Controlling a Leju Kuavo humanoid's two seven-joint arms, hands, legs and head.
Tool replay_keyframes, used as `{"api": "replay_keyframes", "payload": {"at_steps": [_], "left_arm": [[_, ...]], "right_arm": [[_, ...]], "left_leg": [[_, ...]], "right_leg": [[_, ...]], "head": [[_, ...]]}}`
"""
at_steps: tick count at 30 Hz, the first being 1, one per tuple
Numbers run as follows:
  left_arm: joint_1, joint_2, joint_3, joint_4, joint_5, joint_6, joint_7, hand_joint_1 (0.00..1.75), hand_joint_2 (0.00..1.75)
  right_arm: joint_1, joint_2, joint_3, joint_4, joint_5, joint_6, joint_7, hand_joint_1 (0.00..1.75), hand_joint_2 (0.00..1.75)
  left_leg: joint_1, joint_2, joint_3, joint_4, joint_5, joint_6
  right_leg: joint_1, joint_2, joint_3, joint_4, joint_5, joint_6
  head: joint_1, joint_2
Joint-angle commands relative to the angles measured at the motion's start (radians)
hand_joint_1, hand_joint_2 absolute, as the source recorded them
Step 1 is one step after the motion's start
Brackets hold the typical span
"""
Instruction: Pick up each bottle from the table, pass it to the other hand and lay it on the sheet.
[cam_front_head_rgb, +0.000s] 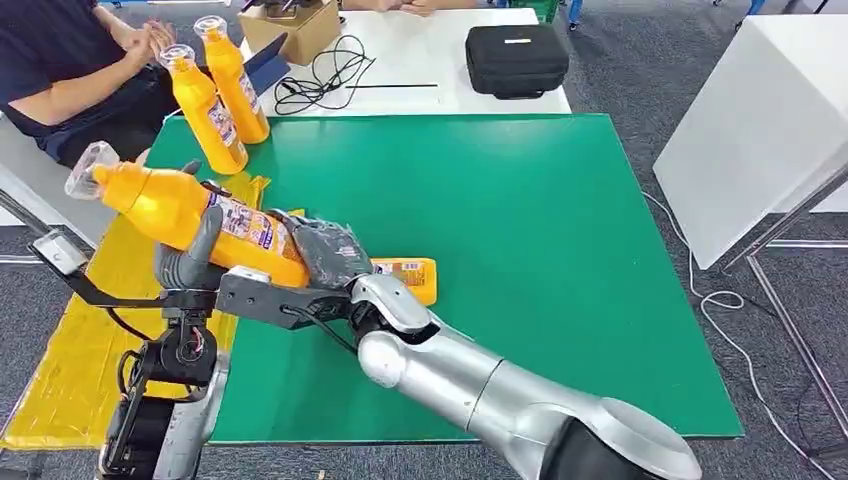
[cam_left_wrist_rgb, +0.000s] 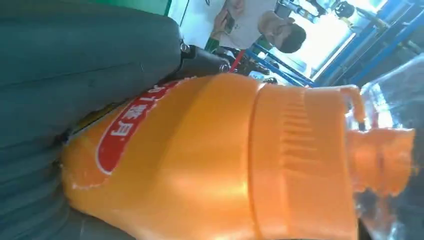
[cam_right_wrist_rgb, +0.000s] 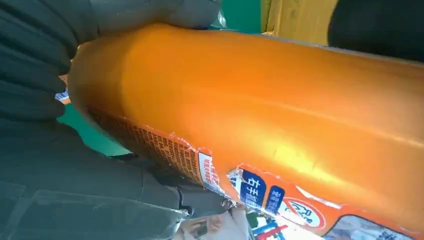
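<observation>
Bottle (cam_front_head_rgb: 190, 215) lies tilted, gripped by both left hand (cam_front_head_rgb: 190, 262) and right hand (cam_front_head_rgb: 328, 255).

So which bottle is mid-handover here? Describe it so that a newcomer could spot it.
Start at the green table and go to its left side, above the yellow sheet. The bottle there hangs tilted in the air, gripped by both the left hand and the right hand; the other bottles stand or lie on the table.

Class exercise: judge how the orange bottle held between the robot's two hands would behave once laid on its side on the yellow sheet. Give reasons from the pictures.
The orange bottle looks like rigid plastic, so it probably keeps its shape. Its glossy surface may slip in the left hand or right hand. Its rounded body could roll on the yellow sheet.
</observation>
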Motion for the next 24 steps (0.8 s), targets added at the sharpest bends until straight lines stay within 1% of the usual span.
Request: {"api": "replay_keyframes", "payload": {"at_steps": [1,2,3,4,5,7,8,11,12,14,16,17,18,20,21,22,23,24], "left_arm": [[0.021,0.024,0.155,0.001,-0.018,-0.052,-0.006,1.75,1.75],[0.039,0.031,0.173,-0.006,-0.042,-0.058,-0.016,1.75,1.75],[0.053,0.033,0.198,-0.006,-0.055,-0.074,-0.020,1.75,1.75],[0.055,0.032,0.205,-0.005,-0.055,-0.079,-0.019,1.75,1.75],[0.055,0.032,0.205,-0.005,-0.055,-0.079,-0.019,1.75,1.75],[0.051,0.027,0.206,-0.004,-0.056,-0.082,-0.018,1.75,1.75],[0.051,0.027,0.206,-0.004,-0.056,-0.082,-0.018,1.75,1.75],[0.048,0.025,0.203,-0.004,-0.057,-0.083,-0.017,1.75,1.75],[0.048,0.025,0.203,-0.004,-0.057,-0.083,-0.017,1.75,1.75],[0.048,0.025,0.203,-0.004,-0.057,-0.083,-0.017,1.75,1.75],[0.048,0.025,0.203,-0.004,-0.057,-0.083,-0.017,1.75,1.75],[0.044,0.031,0.205,-0.001,-0.085,-0.069,-0.022,1.75,1.75],[0.042,0.046,0.222,0.011,-0.107,-0.057,-0.026,1.75,1.75],[0.047,0.080,0.257,0.048,-0.138,-0.060,-0.037,1.75,1.75],[0.050,0.094,0.285,0.077,-0.164,-0.070,-0.048,1.75,1.75],[0.048,0.104,0.303,0.098,-0.192,-0.081,-0.060,1.75,1.75],[0.041,0.112,0.327,0.130,-0.254,-0.080,-0.080,1.75,1.75],[0.028,0.128,0.333,0.157,-0.317,-0.057,-0.112,1.75,1.75]], "right_arm": [[0.062,-0.052,-0.352,0.073,0.107,0.087,-0.176,0.00,0.00],[0.097,-0.077,-0.436,0.007,0.133,0.104,-0.191,0.00,0.00],[0.125,-0.106,-0.495,-0.056,0.170,0.162,-0.196,0.00,0.00],[0.131,-0.106,-0.512,-0.064,0.186,0.175,-0.195,0.00,0.00],[0.131,-0.106,-0.512,-0.064,0.186,0.175,-0.195,0.00,0.00],[0.140,-0.094,-0.525,-0.066,0.206,0.179,-0.193,0.00,0.00],[0.140,-0.094,-0.525,-0.066,0.206,0.179,-0.193,0.00,0.00],[0.144,-0.088,-0.526,-0.064,0.210,0.180,-0.193,0.00,0.00],[0.144,-0.088,-0.526,-0.064,0.210,0.180,-0.193,0.00,0.00],[0.144,-0.088,-0.526,-0.064,0.210,0.180,-0.193,0.00,0.00],[0.144,-0.088,-0.526,-0.064,0.210,0.180,-0.193,0.00,0.00],[0.151,-0.080,-0.559,-0.069,0.216,0.170,-0.203,0.00,0.00],[0.162,-0.097,-0.609,-0.112,0.224,0.168,-0.213,0.00,0.00],[0.190,-0.150,-0.676,-0.211,0.221,0.185,-0.221,0.00,0.00],[0.218,-0.188,-0.716,-0.278,0.225,0.200,-0.217,0.00,0.00],[0.243,-0.212,-0.742,-0.321,0.237,0.209,-0.219,0.00,0.00],[0.275,-0.238,-0.775,-0.363,0.240,0.221,-0.226,0.00,0.00],[0.293,-0.258,-0.791,-0.382,0.237,0.228,-0.240,0.00,0.00]], "left_leg": [[0.001,-0.002,0.005,-0.001,-0.001,0.000],[0.001,-0.001,0.003,-0.001,0.000,0.000],[0.001,-0.002,0.005,-0.002,-0.001,0.000],[0.001,-0.001,0.002,-0.001,0.000,0.000],[0.001,-0.003,0.004,-0.001,-0.001,0.000],[0.001,-0.002,0.001,0.000,-0.001,0.000],[0.001,-0.002,0.003,0.000,-0.001,0.000],[0.000,-0.002,0.002,0.000,-0.001,0.000],[0.001,-0.002,0.004,0.000,-0.002,0.000],[0.000,-0.001,0.001,0.000,0.000,0.000],[0.000,-0.001,0.002,0.000,-0.001,0.000],[0.001,-0.002,0.003,0.000,-0.001,0.000],[0.001,-0.002,0.005,0.000,-0.002,-0.001],[0.001,-0.002,0.002,0.000,0.000,0.000],[0.001,-0.003,0.003,0.000,-0.001,0.000],[0.001,-0.003,0.002,0.000,0.000,0.000],[0.001,-0.004,0.005,-0.001,-0.001,0.000],[0.001,-0.004,0.003,-0.001,0.000,0.000]], "right_leg": [[0.001,-0.003,0.006,-0.002,-0.001,0.002],[0.001,-0.002,0.003,-0.001,-0.001,0.001],[0.001,-0.003,0.006,-0.003,-0.001,0.002],[0.001,-0.002,0.003,-0.002,0.000,0.001],[0.001,-0.004,0.006,-0.003,-0.001,0.002],[0.001,-0.003,0.003,-0.001,-0.001,0.001],[0.001,-0.004,0.005,-0.001,-0.001,0.002],[0.000,-0.003,0.003,-0.001,-0.001,0.001],[0.001,-0.004,0.006,-0.001,-0.002,0.002],[0.000,-0.002,0.002,-0.001,-0.001,0.001],[0.000,-0.002,0.003,-0.001,-0.001,0.001],[0.001,-0.003,0.005,-0.001,-0.001,0.001],[0.001,-0.004,0.006,-0.001,-0.002,0.002],[0.001,-0.003,0.003,-0.001,-0.001,0.001],[0.001,-0.005,0.005,-0.001,-0.002,0.002],[0.001,-0.004,0.003,-0.001,-0.001,0.001],[0.001,-0.006,0.007,-0.003,-0.001,0.002],[0.001,-0.005,0.005,-0.002,-0.001,0.002]], "head": [[0.000,0.000],[0.000,0.000],[0.000,0.000],[0.001,0.000],[0.000,0.000],[0.000,0.000],[0.001,0.000],[0.000,0.000],[0.001,0.000],[0.001,0.000],[0.001,0.000],[0.000,0.000],[0.000,0.000],[0.001,0.000],[0.000,0.000],[0.000,0.000],[0.000,0.000],[0.000,0.000]]}}
